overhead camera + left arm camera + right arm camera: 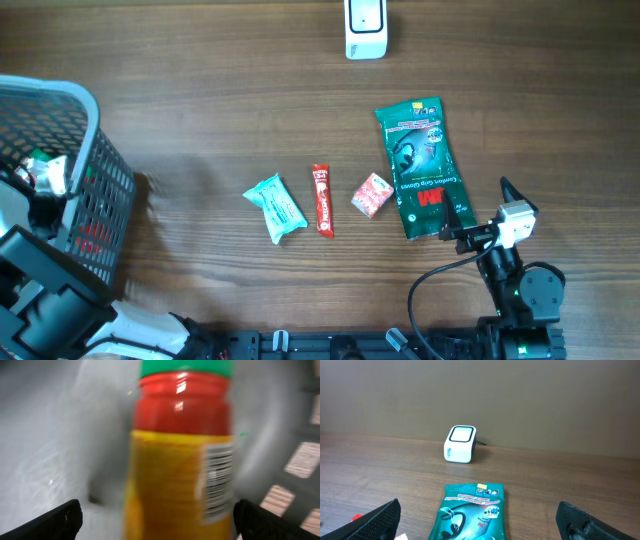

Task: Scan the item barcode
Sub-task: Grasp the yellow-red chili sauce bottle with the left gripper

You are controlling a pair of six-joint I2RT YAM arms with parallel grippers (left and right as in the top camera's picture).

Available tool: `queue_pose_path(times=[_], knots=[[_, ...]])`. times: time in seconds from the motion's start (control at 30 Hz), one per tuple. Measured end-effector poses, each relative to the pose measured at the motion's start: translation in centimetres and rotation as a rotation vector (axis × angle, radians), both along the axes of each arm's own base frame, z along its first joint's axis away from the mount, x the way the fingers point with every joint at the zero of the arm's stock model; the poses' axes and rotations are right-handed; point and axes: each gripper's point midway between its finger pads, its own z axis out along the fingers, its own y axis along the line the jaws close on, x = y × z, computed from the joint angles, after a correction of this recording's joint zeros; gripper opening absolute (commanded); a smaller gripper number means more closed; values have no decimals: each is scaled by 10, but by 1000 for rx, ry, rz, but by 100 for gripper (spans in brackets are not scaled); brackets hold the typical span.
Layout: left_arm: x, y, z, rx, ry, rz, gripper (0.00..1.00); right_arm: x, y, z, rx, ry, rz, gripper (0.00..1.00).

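In the left wrist view a blurred bottle [182, 455] with a green cap, red neck and yellow label fills the frame, its barcode [219, 480] facing right. My left gripper [160, 521] is open, one finger on each side of the bottle, apart from it. In the overhead view this arm reaches down into the grey basket [95, 200]. The white scanner [365, 28] stands at the table's far edge, also seen as the scanner [460, 444] ahead of my right gripper [480, 520]. That gripper is open and holds nothing, by the near right corner of a green packet [472, 512].
On the wood lie a green packet [421, 166], a small red-pink packet [372, 194], a red stick pack [322, 199] and a teal packet [276, 207]. My right gripper [478, 210] sits at the green packet's near right corner. The basket's mesh wall [300, 457] is close by.
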Motion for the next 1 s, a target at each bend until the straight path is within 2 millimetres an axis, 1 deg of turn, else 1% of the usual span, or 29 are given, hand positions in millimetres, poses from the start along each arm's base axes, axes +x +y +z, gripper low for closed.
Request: queue_pose_path(times=[0.03, 0.1, 0.13, 0.27, 0.3, 0.37, 0.4, 0.43, 0.6, 0.63, 0.67, 0.7, 0.73, 0.8, 0.83, 1.0], knots=[[-1, 0, 0, 1, 8, 8, 91, 0, 0, 0, 0, 0, 0, 100], [-7, -2, -1, -7, 38, 25, 77, 0, 0, 0, 0, 0, 0, 100], [-9, -3, -2, -12, 47, 29, 73, 0, 0, 0, 0, 0, 0, 100], [-17, -9, -5, -34, 81, 45, 71, 0, 0, 0, 0, 0, 0, 100], [-20, -12, -8, -40, 88, 46, 72, 0, 0, 0, 0, 0, 0, 100], [-22, -13, -11, -42, 94, 47, 89, 0, 0, 0, 0, 0, 0, 100], [-23, -13, -13, -38, 92, 46, 96, 0, 0, 0, 0, 0, 0, 100], [-23, -11, -13, -21, 89, 47, 100, 0, 0, 0, 0, 0, 0, 100], [-27, -5, -15, 28, 78, 72, 100, 0, 0, 0, 0, 0, 0, 100], [-27, -5, -15, 31, 78, 73, 96, 0, 0, 0, 0, 0, 0, 100], [-27, -5, -15, 31, 78, 73, 89, 0, 0, 0, 0, 0, 0, 100], [-27, -5, -15, 33, 78, 76, 62, 0, 0, 0, 0, 0, 0, 100], [-28, -4, -16, 39, 81, 80, 49, 0, 0, 0, 0, 0, 0, 100], [-30, -2, -17, 52, 93, 85, 45, 0, 0, 0, 0, 0, 0, 100], [-30, -1, -17, 58, 94, 84, 41, 0, 0, 0, 0, 0, 0, 100], [-30, 0, -15, 61, 103, 92, 40, 0, 0, 0, 0, 0, 0, 99]])
